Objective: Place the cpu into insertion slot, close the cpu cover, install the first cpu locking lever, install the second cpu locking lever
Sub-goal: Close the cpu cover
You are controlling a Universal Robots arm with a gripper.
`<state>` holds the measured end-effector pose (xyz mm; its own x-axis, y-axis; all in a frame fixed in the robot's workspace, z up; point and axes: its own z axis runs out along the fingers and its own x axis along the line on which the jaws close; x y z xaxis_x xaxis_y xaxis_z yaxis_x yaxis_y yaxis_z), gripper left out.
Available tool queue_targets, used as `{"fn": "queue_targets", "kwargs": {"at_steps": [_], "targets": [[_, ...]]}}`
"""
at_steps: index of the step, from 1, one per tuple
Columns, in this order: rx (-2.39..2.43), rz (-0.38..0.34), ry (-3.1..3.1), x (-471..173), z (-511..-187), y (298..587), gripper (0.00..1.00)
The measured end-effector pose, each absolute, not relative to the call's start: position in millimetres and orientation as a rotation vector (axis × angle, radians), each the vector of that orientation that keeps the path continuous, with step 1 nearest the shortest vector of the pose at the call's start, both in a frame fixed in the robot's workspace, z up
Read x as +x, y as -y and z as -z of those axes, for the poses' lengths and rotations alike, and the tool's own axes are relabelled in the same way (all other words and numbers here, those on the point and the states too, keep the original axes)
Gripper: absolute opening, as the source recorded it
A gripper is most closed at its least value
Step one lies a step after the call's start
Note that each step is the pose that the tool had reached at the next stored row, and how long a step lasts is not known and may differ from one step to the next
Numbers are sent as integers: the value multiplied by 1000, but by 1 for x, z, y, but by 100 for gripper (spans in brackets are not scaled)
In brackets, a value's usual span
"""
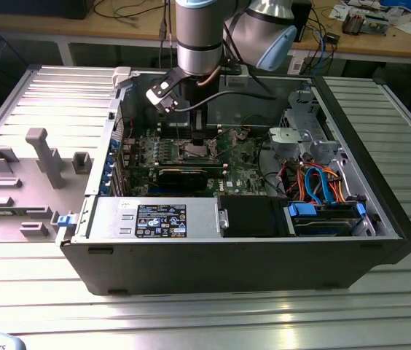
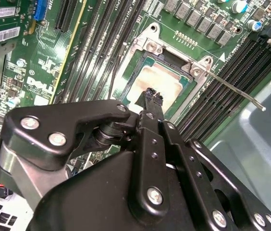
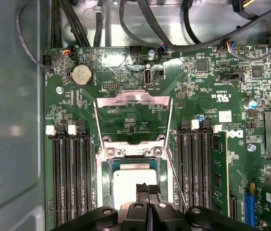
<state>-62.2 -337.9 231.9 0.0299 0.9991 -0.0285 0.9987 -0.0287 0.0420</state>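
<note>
First wrist view: cpu cover [image 3: 133, 99] stands open, cpu [image 3: 126, 185] seated

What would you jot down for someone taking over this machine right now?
End effector: shut, nothing between its fingers, tips right over the cpu.
Cpu: lying in the insertion slot.
Cpu cover: flipped open, clear of the slot.
Locking lever: one rod stands free, not latched.
Done: cpu placed.
Left: close the cover, latch both levers.
</note>
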Motion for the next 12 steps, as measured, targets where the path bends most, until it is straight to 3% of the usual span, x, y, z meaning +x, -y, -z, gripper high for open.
{"fn": "queue_targets", "kwargs": {"at_steps": [12], "targets": [[2205,12,-2142,-62,-241,338,11]]}}
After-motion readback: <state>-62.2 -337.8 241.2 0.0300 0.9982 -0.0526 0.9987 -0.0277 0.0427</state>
